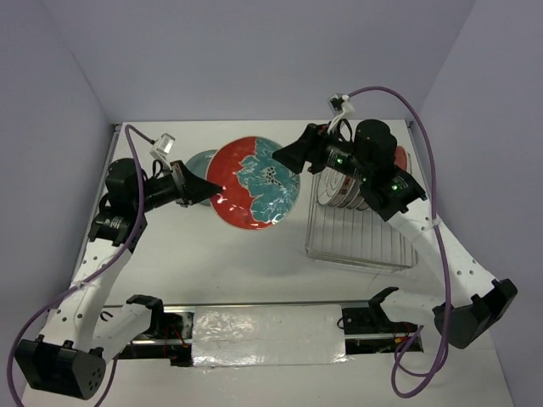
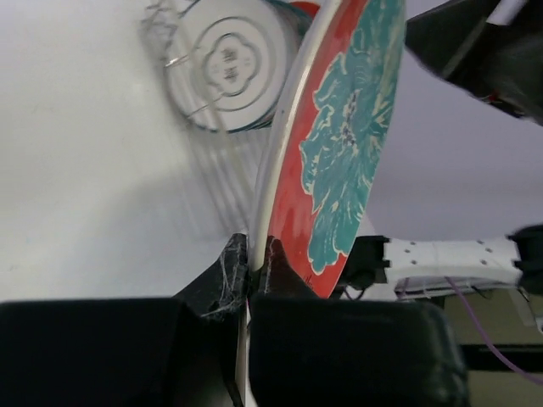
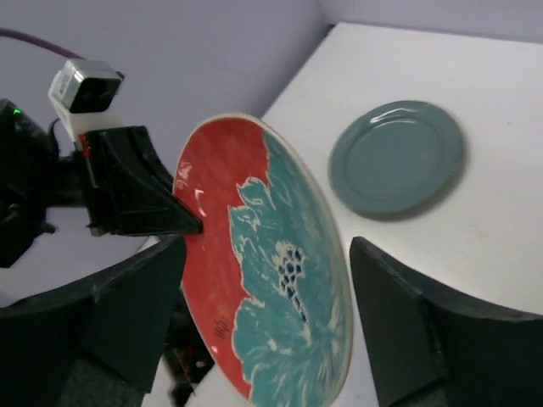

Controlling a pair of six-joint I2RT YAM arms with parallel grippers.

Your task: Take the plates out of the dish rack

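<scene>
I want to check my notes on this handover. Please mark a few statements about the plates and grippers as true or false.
1. The left gripper is shut on the rim of the red plate. True.
2. The teal plate stands in the dish rack. False: it lies flat on the table.
3. The right gripper clamps the red plate. False: its jaws stand open, one on each side of the plate.
4. Other plates stand upright in the dish rack. True.

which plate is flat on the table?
The plain teal-green plate, flat on the table. The red floral plate is gripped at its rim by the left gripper; the other plates stand in the dish rack.
</scene>
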